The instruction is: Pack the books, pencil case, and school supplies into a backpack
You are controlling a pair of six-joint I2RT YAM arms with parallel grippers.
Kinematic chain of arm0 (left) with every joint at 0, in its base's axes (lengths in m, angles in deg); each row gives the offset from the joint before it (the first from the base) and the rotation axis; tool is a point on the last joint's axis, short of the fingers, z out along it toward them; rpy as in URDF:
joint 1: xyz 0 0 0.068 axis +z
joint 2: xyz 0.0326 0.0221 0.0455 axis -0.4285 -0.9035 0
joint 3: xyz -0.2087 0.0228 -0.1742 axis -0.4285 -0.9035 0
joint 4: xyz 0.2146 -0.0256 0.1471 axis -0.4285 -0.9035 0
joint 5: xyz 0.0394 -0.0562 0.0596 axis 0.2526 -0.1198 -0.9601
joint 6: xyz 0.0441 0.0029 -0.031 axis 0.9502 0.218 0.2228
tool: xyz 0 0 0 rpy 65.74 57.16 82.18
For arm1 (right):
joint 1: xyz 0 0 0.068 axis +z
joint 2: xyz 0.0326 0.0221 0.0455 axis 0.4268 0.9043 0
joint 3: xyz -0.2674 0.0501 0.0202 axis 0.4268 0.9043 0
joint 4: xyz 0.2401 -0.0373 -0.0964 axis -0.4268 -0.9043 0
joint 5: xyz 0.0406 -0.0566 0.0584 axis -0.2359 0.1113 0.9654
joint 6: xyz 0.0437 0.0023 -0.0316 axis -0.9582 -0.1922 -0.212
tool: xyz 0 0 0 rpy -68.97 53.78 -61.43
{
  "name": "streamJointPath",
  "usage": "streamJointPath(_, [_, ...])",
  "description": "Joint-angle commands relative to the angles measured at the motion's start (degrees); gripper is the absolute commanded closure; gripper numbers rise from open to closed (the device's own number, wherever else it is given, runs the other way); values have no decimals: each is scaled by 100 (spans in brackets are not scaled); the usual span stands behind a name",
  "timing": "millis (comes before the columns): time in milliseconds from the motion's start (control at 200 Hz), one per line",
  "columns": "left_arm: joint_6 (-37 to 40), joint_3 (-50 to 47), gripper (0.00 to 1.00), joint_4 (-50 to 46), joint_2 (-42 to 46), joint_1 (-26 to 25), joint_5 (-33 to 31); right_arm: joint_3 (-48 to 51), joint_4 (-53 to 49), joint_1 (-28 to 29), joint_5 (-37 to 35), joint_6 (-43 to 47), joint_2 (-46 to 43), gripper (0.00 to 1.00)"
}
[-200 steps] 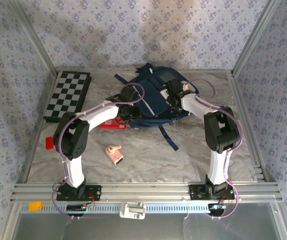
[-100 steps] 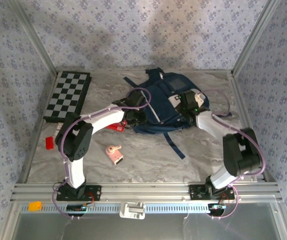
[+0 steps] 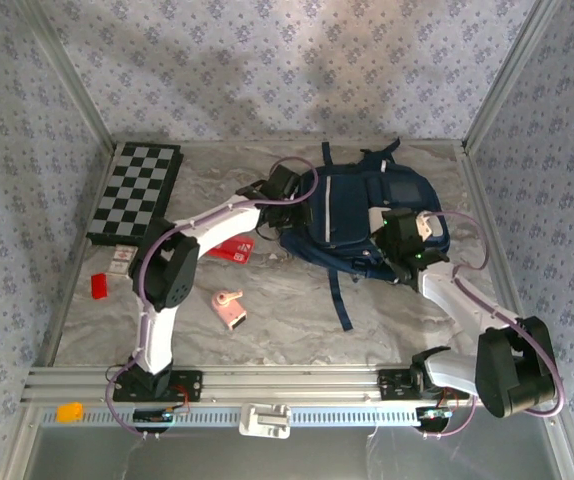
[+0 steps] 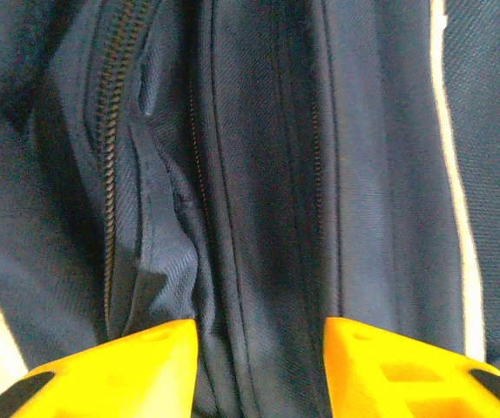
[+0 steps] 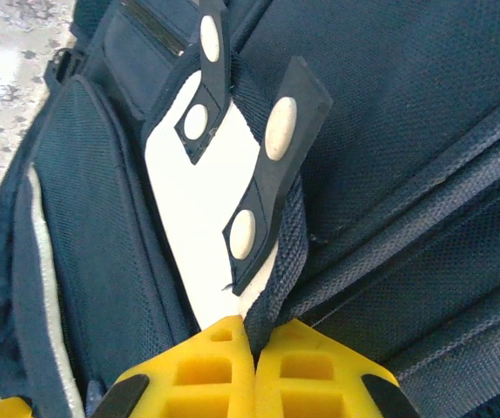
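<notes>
From where I sit, packing has barely got going. The backpack (image 3: 362, 205) lies flat at the far middle of the table (image 3: 287, 330), and both arms are busy with the bag itself, not with anything to go in it. The red pencil case (image 3: 233, 249) sits just beside the bag's left edge. The pink gadget (image 3: 229, 309) lies nearer to me, well apart from the bag. Neither is packed yet, and what may already be inside I cannot tell.

My left gripper (image 4: 259, 361) is at the bag's left side with its jaws spread wide, straddling a ridge of navy fabric next to a zip (image 4: 111, 174). It has nothing clamped. My right gripper (image 5: 254, 353) is pressed closed on a dark webbing strap (image 5: 289, 252) beside the white patch (image 5: 193, 226), so it has the bag by that strap. I judge this to be holding and opening the bag, with every loose item left to load.

As for writing, I can read none: the pencil case's white markings are too small, and the patch's black tabs carry only pale ovals. The checkered board (image 3: 137, 190) and a small red block (image 3: 100, 286) lie off to the left.
</notes>
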Motion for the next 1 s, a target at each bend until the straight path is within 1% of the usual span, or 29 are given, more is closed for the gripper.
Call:
streamJointPath(0, [31, -473, 53, 84, 997, -440, -159, -75, 181, 39, 121, -218, -383, 100])
streamJointPath(90, [-89, -797, 49, 256, 1323, -919, -333, -51, 102, 37, 151, -322, -516, 100])
streamJointPath(155, [-270, -806, 49, 180, 1418, -1270, -654, -46, 21, 31, 176, -435, -605, 100])
streamJointPath(215, [-427, -867, 49, 354, 1469, -1565, -806, -22, -7, 13, 237, -540, -701, 100])
streamJointPath(300, [-662, -852, 48, 618, 1412, -1902, -923, -28, -51, 25, 262, -671, -812, 100])
streamJointPath(380, [-683, -675, 49, 724, 1211, -2119, -1017, -48, -48, 4, 370, -744, -867, 100])
streamJointPath(455, [-769, -507, 50, 741, 971, -2219, -985, -77, -139, 3, 381, -835, -885, 100])
streamJointPath(555, [-787, -517, 50, 1158, 721, -2398, -930, -2, 39, -29, 519, -970, -885, 100])
streamJointPath(655, [-737, -390, 49, 1262, 442, -2436, -878, -102, 18, -30, 505, -979, -890, 100])
streamJointPath(735, [-690, -518, 47, 1625, 420, -2437, -972, -146, -205, -101, 455, -1001, -920, 100])
streamJointPath(860, [-655, -500, 45, 1391, 424, -2408, -1268, -136, -35, -427, 952, -932, -840, 100])
streamJointPath(950, [-614, -404, 42, 1393, 268, -2323, -853, -132, 67, -463, 1214, -950, -766, 100])
streamJointPath(995, [-468, -221, 41, 1216, 143, -2346, -876, -130, 76, -450, 1217, -999, -784, 100])
